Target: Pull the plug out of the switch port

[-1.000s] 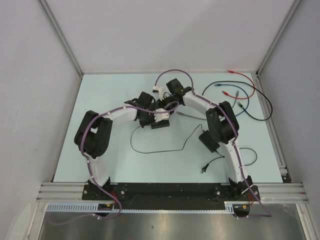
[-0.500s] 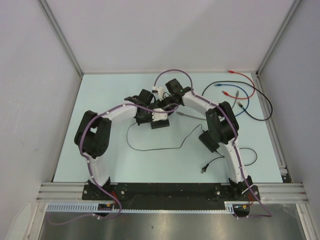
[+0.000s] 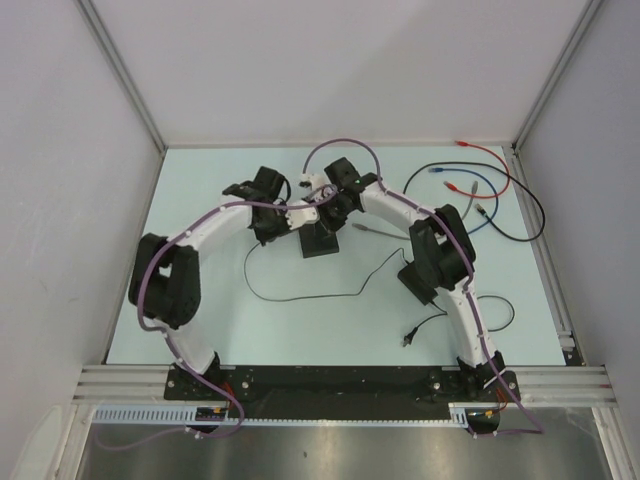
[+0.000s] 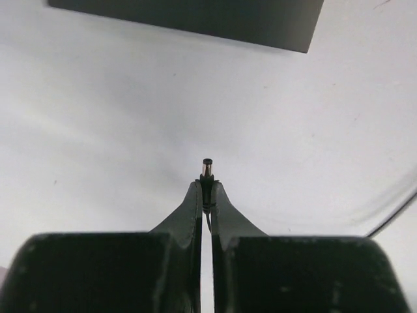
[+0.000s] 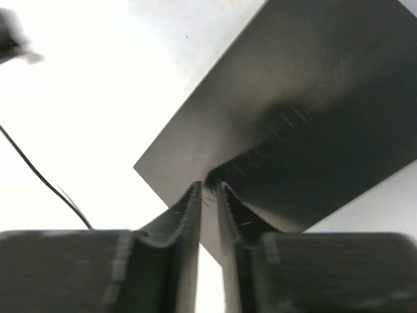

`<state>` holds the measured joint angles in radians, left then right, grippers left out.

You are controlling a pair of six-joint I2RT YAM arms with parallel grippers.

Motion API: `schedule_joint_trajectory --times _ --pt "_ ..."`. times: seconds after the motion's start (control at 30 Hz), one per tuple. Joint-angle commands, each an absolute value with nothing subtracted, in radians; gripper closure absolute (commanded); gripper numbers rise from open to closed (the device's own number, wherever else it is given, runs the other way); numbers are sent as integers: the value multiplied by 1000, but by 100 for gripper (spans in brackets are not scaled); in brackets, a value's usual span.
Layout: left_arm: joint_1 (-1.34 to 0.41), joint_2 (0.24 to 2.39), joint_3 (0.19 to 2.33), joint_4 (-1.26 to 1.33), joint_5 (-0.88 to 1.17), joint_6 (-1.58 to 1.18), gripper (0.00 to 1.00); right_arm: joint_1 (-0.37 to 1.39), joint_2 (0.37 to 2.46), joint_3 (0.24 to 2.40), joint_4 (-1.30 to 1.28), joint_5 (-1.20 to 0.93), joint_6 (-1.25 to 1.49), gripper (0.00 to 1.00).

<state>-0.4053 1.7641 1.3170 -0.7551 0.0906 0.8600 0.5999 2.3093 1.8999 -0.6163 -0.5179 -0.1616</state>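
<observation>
The switch (image 3: 320,244), a flat matte-black box, lies mid-table; it fills the upper right of the right wrist view (image 5: 313,111) and shows as a dark slab at the top of the left wrist view (image 4: 195,16). My left gripper (image 4: 207,186) is shut on a small barrel plug (image 4: 207,168), whose metal tip pokes out past the fingertips, well apart from the switch. From above, the left gripper (image 3: 300,213) sits just left of the switch. The plug's thin black lead (image 3: 290,298) loops toward the near side. My right gripper (image 5: 207,189) hangs over the switch's top near a corner, jaws a narrow gap apart, empty.
Red, blue, black and grey cables (image 3: 490,185) lie coiled at the back right. A grey cable end (image 3: 365,229) rests right of the switch, and a black connector (image 3: 408,340) lies near the right arm's base. Enclosure walls ring the table.
My left arm swung left and back, carrying the plug away from the switch and dragging its lead along. The right jaws, closed before, have parted slightly.
</observation>
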Motion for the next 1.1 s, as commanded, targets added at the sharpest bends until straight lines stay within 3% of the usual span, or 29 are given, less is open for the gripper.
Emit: schedule_joint_trajectory --times 0.0,0.17,0.3,0.4,0.53,0.57,0.67,0.73,0.8,0.83,0.87,0.93,0.97,1.0,1.07 --pt "-416 1605 1391 -790 305 724 99 572 2270 1948 -692 -371 -163 70" --pt "-488 1578 1451 -721 512 651 99 445 2162 1963 -699 -333 -193 55" --pt "-635 1733 1642 -700 537 660 99 217 2092 1961 -680 -292 -178 43" --pt "-721 1894 1838 -652 532 626 99 88 2034 1933 -641 -223 -152 40" --pt "-805 1965 1820 -354 493 565 94 -30 1938 1841 -574 -30 -135 30" --pt "-821 1973 1795 -186 474 568 86 -49 1927 1836 -575 -22 -135 27" --pt "-862 2066 1798 52 468 571 80 -127 1869 1783 -586 -40 -114 25" --pt "-868 2121 1839 182 474 539 81 -161 1817 1746 -600 -73 -95 24" --pt "-876 2227 1928 335 454 476 89 -210 1789 1678 -615 -107 -87 25" --pt "-879 2265 1960 372 453 450 85 -227 1773 1654 -621 -133 -81 25" --pt "-885 2328 1997 399 454 393 64 -251 1751 1632 -627 -144 -78 25" --pt "-893 2368 2075 449 451 335 45 -271 1729 1571 -635 -176 -65 25" --pt "-903 2372 2065 475 424 287 13 -287 1717 1556 -637 -187 -60 24" --pt "-910 2368 2051 495 399 264 1 -288 1713 1537 -643 -199 -58 24" --pt "-911 2355 2057 465 367 220 0 -288 1715 1536 -644 -230 -58 21"
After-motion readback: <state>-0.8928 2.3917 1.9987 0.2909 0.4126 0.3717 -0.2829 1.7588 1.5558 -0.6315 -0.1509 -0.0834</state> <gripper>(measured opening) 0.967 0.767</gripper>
